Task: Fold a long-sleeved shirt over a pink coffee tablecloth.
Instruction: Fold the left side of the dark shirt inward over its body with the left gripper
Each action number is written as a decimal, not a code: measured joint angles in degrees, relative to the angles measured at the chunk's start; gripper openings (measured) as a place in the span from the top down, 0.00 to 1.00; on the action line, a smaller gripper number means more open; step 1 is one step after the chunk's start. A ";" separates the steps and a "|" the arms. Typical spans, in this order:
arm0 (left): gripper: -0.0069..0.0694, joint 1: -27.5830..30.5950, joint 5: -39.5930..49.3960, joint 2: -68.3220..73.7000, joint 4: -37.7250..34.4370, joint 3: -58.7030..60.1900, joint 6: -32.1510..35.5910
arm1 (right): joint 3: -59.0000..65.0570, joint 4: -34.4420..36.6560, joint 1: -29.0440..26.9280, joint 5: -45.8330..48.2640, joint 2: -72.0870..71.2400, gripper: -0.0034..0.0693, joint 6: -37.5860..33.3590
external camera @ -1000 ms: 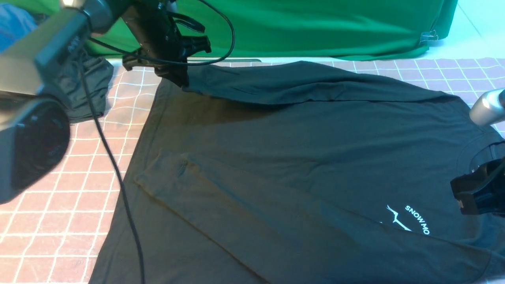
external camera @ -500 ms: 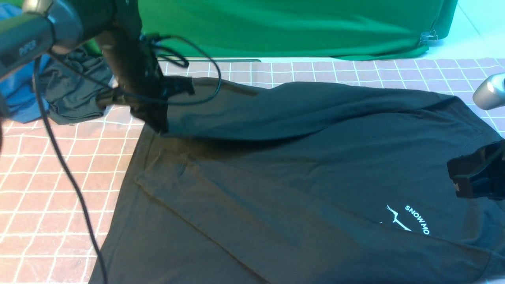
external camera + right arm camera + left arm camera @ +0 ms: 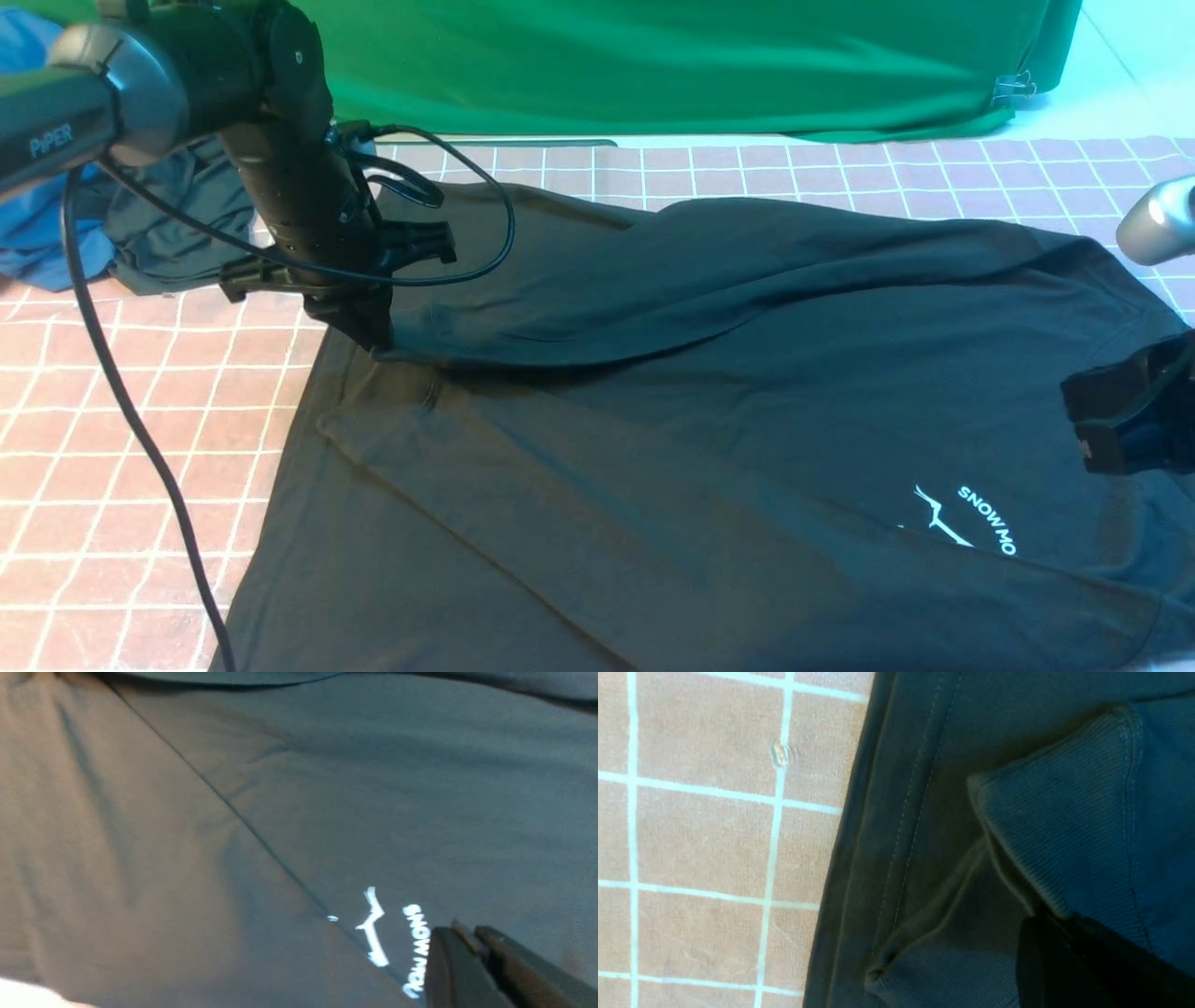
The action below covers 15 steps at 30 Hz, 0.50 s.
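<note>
Since a second ago our left gripper (image 3: 376,338) has swung back from the far edge of the table and come down, dragging the far sleeve (image 3: 653,280) across the body of the long-sleeved shirt (image 3: 709,420). It is clamped on the ribbed sleeve cuff (image 3: 1064,826), which now hangs just above the shirt's hem, beside the cuff of the near sleeve (image 3: 560,495).

The shirt lies spread on the pink coffee tablecloth (image 3: 140,420), its chest print (image 3: 971,523) facing up at our right. Our right gripper (image 3: 1088,425) hovers over the collar area with its jaws drawn together; we see no cloth between them.

We judge the fold as early to midway. The near sleeve already lies diagonally over the body, and the far one is nearly laid but not released. The body folds are all left to do.

The gridded cloth lies flat, with bare squares showing to our left and along the far edge. A small dark garment (image 3: 177,224) and a blue garment (image 3: 37,233) sit heaped at the far left. Behind them hangs a green backdrop cloth (image 3: 700,65), with pale floor (image 3: 1120,84) beyond.
</note>
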 joint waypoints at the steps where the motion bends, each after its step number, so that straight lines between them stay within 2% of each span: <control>1: 0.87 0.00 1.06 0.00 0.00 0.00 0.00 | -0.42 -1.45 0.00 0.52 0.00 0.83 0.50; 6: 0.87 -0.07 5.20 -0.07 2.13 0.42 -0.62 | -3.13 -5.85 -0.05 2.86 0.06 0.83 3.16; 11: 0.87 -0.07 5.48 -0.07 2.78 1.97 -1.80 | -4.44 -6.57 -0.06 3.81 0.11 0.83 3.46; 15: 0.81 -0.07 5.68 -0.07 2.92 2.28 -2.34 | -4.44 -6.71 -0.06 4.39 0.11 0.83 3.93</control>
